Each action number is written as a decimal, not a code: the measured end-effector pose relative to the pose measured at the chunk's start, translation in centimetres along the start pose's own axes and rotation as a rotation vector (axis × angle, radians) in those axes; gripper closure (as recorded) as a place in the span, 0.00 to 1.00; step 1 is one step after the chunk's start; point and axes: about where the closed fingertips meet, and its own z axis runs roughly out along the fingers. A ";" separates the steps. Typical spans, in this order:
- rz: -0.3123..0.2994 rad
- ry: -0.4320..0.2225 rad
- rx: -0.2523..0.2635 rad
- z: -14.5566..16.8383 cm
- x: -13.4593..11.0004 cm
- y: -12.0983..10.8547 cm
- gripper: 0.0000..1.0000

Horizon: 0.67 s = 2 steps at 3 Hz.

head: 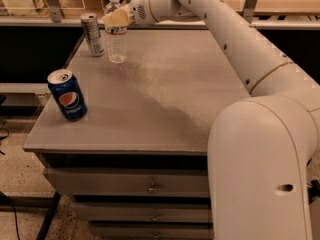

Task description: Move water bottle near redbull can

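Observation:
The water bottle [117, 45] is clear with a white cap and a red-and-white label. It stands upright at the back left of the grey table [165, 94]. My gripper [116, 19] reaches in from the right and is opening around the bottle's upper part, just below the cap. The redbull can [93, 35], slim and silver, stands upright just left of the bottle, with a small gap between them.
A blue Pepsi can [67, 95] stands near the table's left front edge. My arm [235, 39] crosses above the table's back right. Drawers [150, 186] sit under the tabletop. A counter rail [50, 21] runs behind the table.

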 end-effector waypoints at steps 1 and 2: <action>-0.008 0.014 -0.011 1.2 -0.2 0.1 0.36; -0.029 0.048 -0.006 1.9 0.2 0.2 0.13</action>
